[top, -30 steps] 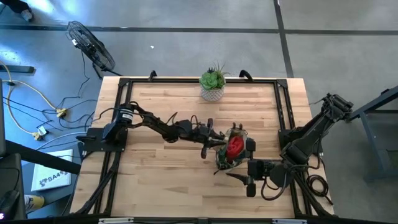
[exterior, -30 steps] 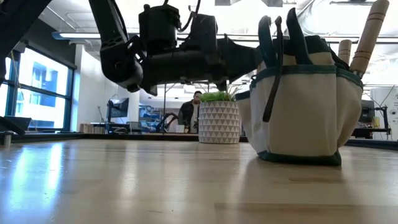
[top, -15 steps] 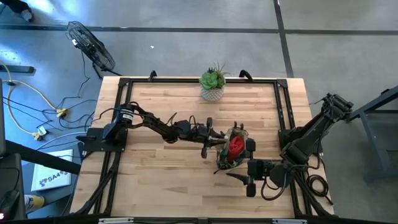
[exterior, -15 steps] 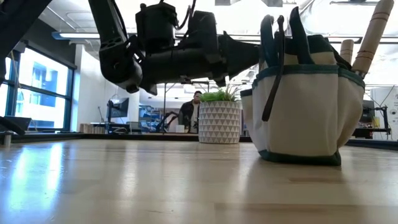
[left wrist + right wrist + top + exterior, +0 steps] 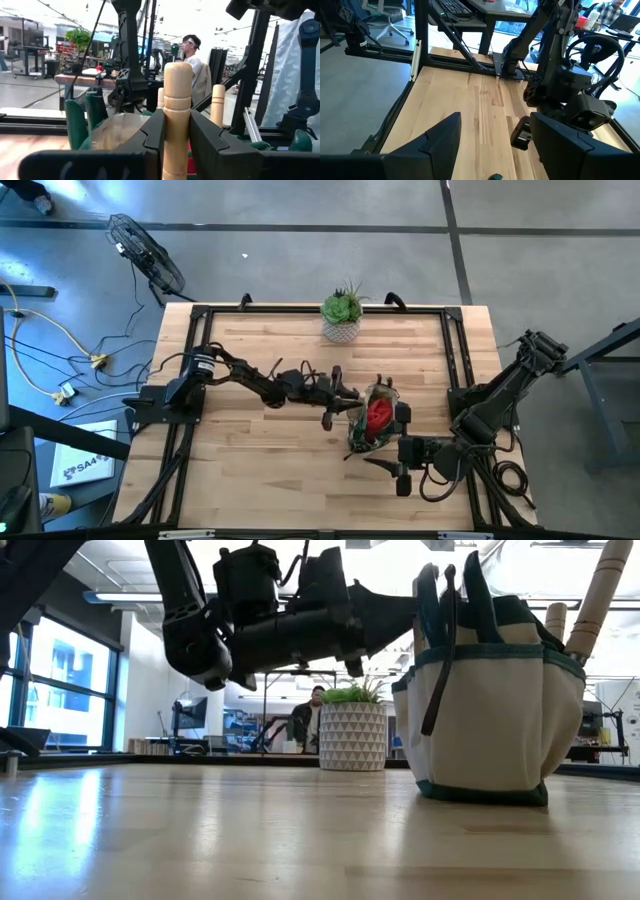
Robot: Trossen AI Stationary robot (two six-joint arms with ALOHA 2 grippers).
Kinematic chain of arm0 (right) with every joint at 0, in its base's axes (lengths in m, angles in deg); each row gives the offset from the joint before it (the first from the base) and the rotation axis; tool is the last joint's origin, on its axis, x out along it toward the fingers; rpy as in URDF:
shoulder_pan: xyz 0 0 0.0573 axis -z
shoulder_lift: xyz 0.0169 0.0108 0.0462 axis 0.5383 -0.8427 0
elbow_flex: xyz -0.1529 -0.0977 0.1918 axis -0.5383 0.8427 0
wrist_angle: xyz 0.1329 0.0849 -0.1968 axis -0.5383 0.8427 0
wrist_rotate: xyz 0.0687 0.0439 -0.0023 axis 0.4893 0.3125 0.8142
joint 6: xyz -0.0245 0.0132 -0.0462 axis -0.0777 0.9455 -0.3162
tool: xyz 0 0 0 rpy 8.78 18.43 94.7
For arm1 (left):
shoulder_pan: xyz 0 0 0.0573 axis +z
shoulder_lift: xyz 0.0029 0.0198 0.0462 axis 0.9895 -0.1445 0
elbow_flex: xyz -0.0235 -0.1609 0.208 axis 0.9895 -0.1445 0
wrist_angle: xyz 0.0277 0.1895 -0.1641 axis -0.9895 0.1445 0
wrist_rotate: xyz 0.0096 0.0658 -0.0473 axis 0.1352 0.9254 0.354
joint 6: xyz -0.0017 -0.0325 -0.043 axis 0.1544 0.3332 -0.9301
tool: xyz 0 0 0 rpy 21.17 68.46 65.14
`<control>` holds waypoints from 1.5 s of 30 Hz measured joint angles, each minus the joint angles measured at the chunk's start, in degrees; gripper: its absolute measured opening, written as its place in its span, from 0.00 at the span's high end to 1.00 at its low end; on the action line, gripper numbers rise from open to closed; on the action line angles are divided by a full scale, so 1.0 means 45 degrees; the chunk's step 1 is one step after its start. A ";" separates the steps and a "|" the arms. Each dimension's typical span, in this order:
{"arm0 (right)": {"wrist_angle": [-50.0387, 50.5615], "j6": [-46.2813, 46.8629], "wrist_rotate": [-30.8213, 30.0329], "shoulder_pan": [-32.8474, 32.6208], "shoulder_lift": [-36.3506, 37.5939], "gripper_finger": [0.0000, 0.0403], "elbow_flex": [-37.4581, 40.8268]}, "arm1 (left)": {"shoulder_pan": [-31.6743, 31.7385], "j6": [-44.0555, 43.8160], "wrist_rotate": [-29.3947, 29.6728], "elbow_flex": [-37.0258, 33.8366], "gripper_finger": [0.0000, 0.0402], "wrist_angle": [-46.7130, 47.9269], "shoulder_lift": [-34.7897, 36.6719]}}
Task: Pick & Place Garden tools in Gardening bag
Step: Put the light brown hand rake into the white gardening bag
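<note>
The tan gardening bag [image 5: 495,710] with dark green trim stands on the table right of centre. Green-handled pruners [image 5: 440,610] and three wooden handles [image 5: 598,590] stick out of its pockets. A red item [image 5: 378,416] lies inside it. My left gripper [image 5: 176,117] reaches level from the left to the bag's left side [image 5: 350,408] and is shut on a wooden trowel handle. Two more wooden handles stand behind it. My right gripper [image 5: 495,150] hovers open, touching nothing, above the table at the bag's near right [image 5: 401,468]. My left gripper pinches the upright wooden handle [image 5: 177,95] between its two fingers [image 5: 152,135], below its rounded top. The fingers come level from the table's left and lie across the handle. The bag hides the handle's lower part. I cannot tell whether its end rests in the bag.
A succulent in a white pot [image 5: 342,320] stands at the far edge, behind the bag. Black frame rails [image 5: 455,350] run along the table's sides. Bare wood lies to the left and near side [image 5: 250,840]. A person [image 5: 310,720] sits in the room beyond.
My left gripper has tipped its fingers a little upward at the bag's left side, still shut on the wooden handle. My right gripper has kept still.
</note>
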 joint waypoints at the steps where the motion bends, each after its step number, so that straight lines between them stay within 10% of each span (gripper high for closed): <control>1: -0.0001 0.0021 0.0000 0.0000 0.0000 0.43 -0.0001 | -0.0048 -0.0026 0.0013 0.0000 0.87 -0.0002 0.0000; 29: -0.0003 0.0094 0.0005 0.0000 0.0000 0.43 0.0002 | -0.0045 -0.0311 -0.0216 -0.0015 0.86 -0.1039 -0.1258; 37: -0.0001 0.0072 0.0005 0.0000 0.0000 0.43 -0.0001 | -0.0050 -0.0364 -0.0236 -0.0019 0.59 -0.1035 -0.1258; 45: -0.0003 0.0070 0.0005 0.0000 0.0000 0.43 -0.0001 | -0.0045 -0.0364 -0.0074 -0.0019 0.55 -0.1436 -0.1120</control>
